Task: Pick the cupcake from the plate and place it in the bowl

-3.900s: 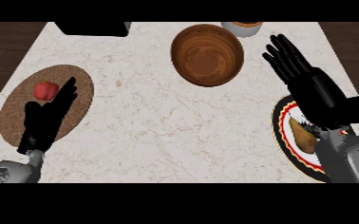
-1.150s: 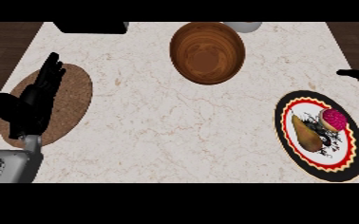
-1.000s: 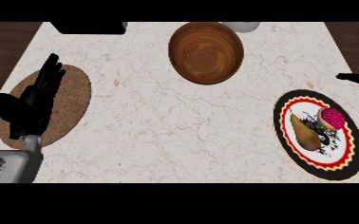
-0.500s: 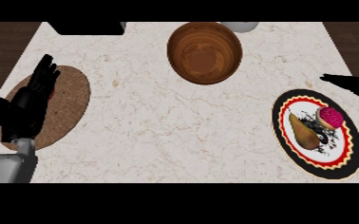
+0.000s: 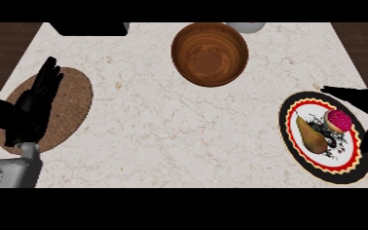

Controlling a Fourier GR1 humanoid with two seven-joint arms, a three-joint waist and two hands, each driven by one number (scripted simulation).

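A: Operator, where do you have the pink-frosted cupcake (image 5: 339,120)?

B: You'll find it on the black-rimmed round plate with the red and yellow zigzag border (image 5: 290,131), at the right edge of the pale marbled stone counter (image 5: 179,122). It sits in the far right part of the plate. Beside it, to the left, lies a brown pear-shaped fruit (image 5: 309,135); dark scribbled markings cover the plate's white centre between them.

A: And the target?

B: The round brown wooden bowl (image 5: 210,53) stands at the far side of the counter, near the middle, well apart from the plate. You can see nothing in it.

A: Right hand (image 5: 346,94)?

B: You get only a black sliver of it, coming in from the right edge just past the plate's far rim. It is not touching the cupcake. You cannot tell whether its fingers are spread or curled.

A: Left hand (image 5: 36,102)?

B: It is at the left edge, over the round brown cork mat (image 5: 72,102). Fingers straight, pointing to the far side, holding nothing; the grey forearm (image 5: 18,170) enters from the near left corner.

A: Anything else you'd note?

B: A black shape (image 5: 90,28) at the far left edge and a pale rounded object (image 5: 244,27) behind the bowl; both are cut off, so you cannot tell what they are.
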